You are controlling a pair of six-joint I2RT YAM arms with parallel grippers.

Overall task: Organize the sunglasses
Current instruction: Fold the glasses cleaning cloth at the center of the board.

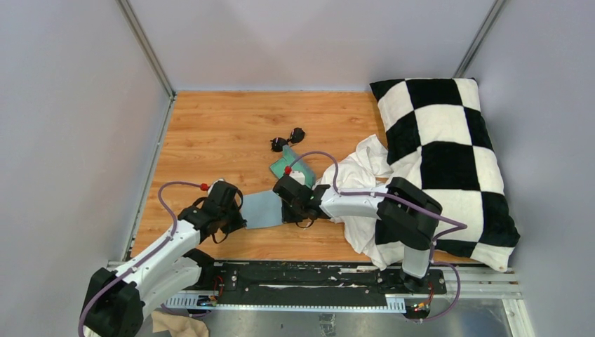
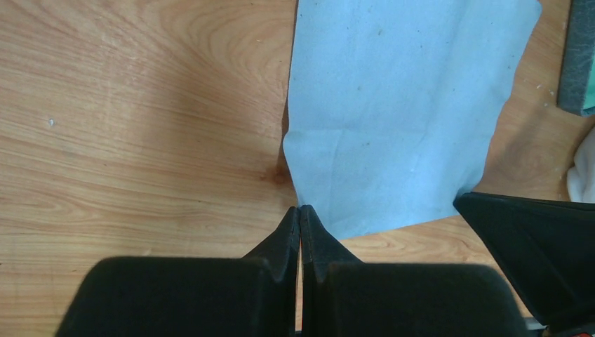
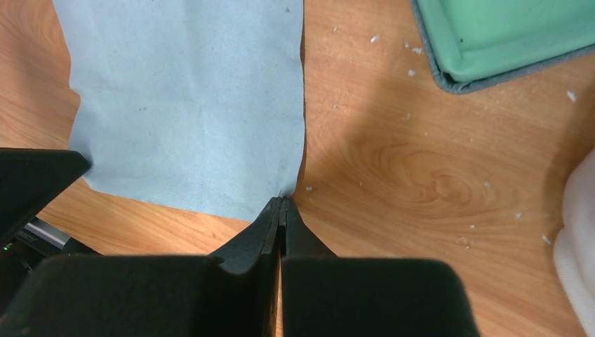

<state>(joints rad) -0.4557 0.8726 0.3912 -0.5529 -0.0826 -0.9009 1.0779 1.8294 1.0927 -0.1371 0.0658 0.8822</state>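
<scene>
The black sunglasses (image 1: 288,139) lie on the wooden table beyond the open grey-blue case with its green inside (image 1: 285,167). A light blue cloth (image 1: 262,209) is stretched flat between the arms. My left gripper (image 1: 238,213) is shut on the cloth's near left corner (image 2: 300,207). My right gripper (image 1: 286,205) is shut on the opposite near corner (image 3: 283,199). The cloth fills the upper part of both wrist views (image 2: 400,105) (image 3: 189,105). A corner of the case shows in the right wrist view (image 3: 505,42).
A black-and-white checkered pillow (image 1: 449,161) lies at the right with a white cloth (image 1: 361,175) bunched against it, under the right arm. Grey walls enclose the table on three sides. Small white crumbs dot the wood near the case.
</scene>
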